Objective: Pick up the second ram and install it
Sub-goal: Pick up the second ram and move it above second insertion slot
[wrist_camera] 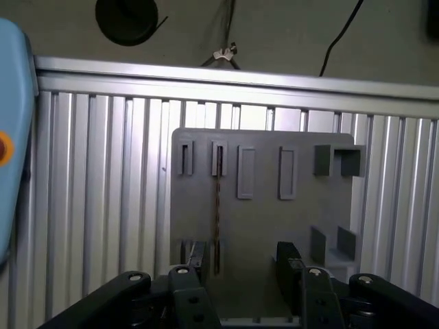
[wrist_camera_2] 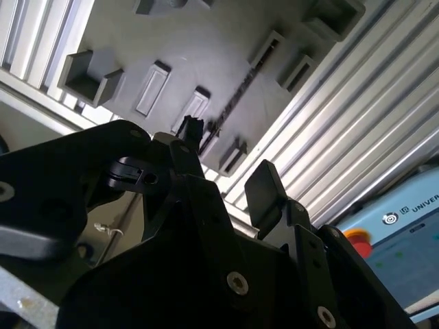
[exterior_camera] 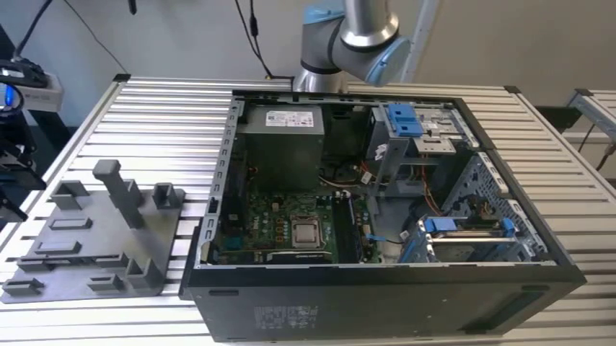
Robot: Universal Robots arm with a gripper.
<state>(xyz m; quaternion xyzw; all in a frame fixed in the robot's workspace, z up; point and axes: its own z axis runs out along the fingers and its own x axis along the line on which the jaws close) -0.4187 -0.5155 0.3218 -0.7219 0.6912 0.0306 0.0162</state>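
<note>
Grey holder tray (exterior_camera: 97, 249) lies on the slatted table (exterior_camera: 164, 122) at the exterior view's left. Its slots keep the second ram (wrist_camera: 217, 205) standing on edge, both faces free for pinching. To the right, the opened computer case (exterior_camera: 385, 295) exposes its motherboard (exterior_camera: 279, 223) upward. In the first wrist view the gripper (wrist_camera: 241, 255) faces the tray, fingers spread and empty, with no contact evident.

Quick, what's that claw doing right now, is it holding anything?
Gripper: open, fingers apart, holding nothing. The second ram sits in the grey tray.
</note>
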